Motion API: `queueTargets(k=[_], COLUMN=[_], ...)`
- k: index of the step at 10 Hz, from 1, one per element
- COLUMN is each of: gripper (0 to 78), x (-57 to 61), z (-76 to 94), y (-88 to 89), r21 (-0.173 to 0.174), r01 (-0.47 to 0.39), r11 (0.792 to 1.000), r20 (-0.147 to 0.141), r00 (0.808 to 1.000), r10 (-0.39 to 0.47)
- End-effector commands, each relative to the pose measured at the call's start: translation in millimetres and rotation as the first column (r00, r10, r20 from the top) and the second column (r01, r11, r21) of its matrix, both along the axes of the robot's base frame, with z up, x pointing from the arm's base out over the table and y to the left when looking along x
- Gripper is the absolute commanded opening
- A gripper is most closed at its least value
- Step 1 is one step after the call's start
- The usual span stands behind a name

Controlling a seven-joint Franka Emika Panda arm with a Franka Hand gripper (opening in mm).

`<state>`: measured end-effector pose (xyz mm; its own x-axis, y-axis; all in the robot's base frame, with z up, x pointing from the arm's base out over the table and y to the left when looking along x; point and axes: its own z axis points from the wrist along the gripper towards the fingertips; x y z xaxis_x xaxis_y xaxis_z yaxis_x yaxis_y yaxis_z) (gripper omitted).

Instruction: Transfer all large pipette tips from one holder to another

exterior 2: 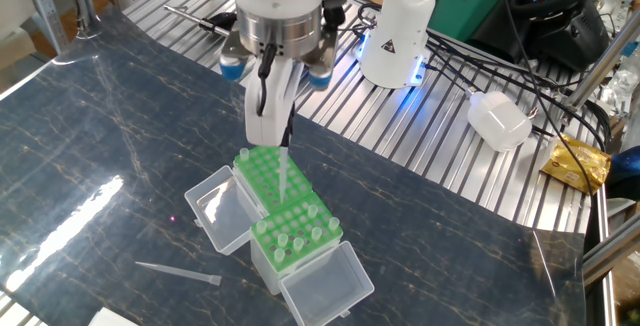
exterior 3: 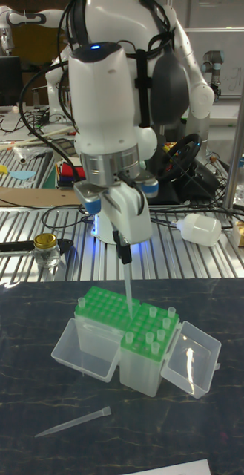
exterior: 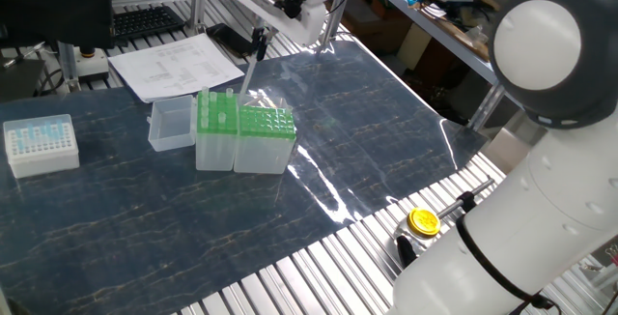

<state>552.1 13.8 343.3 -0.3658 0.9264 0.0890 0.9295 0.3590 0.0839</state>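
Note:
My gripper (exterior 2: 281,138) (exterior 3: 124,254) (exterior: 259,37) is shut on a large pipette tip (exterior 2: 282,176) (exterior 3: 127,289) that hangs upright. Its point hovers over the seam between the two green-topped boxes, close to the narrower box's near row. The wider holder (exterior 2: 262,169) (exterior 3: 101,306) (exterior: 267,122) shows its flat green grid with one tip standing at a far corner. The narrower, taller box (exterior 2: 296,233) (exterior 3: 153,332) (exterior: 214,114) stands against it with several tips in its rack. One loose tip (exterior 2: 180,273) (exterior 3: 73,421) lies flat on the table.
Clear hinged lids (exterior 2: 220,208) (exterior 2: 330,282) lie open on either side of the boxes. A white box of pale-blue tips (exterior: 41,144) sits at the table's left end, near papers (exterior: 174,64). A yellow-capped jar (exterior: 422,221) and a white bottle (exterior 2: 500,118) rest on the slatted rails.

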Motion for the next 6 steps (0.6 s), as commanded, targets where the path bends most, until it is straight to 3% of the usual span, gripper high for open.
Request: queueTargets(k=[1, 6], gripper=[1.2, 1.2], x=[6.5, 13.8], z=[-2.8, -7.6], y=[4.2, 7.6], r21=[-0.002, -0.006], r01=[0.005, 0.005], r11=[1.0, 1.0], r20=[0.004, 0.008], r00=[1.0, 1.0], r10=[-0.005, -0.005])
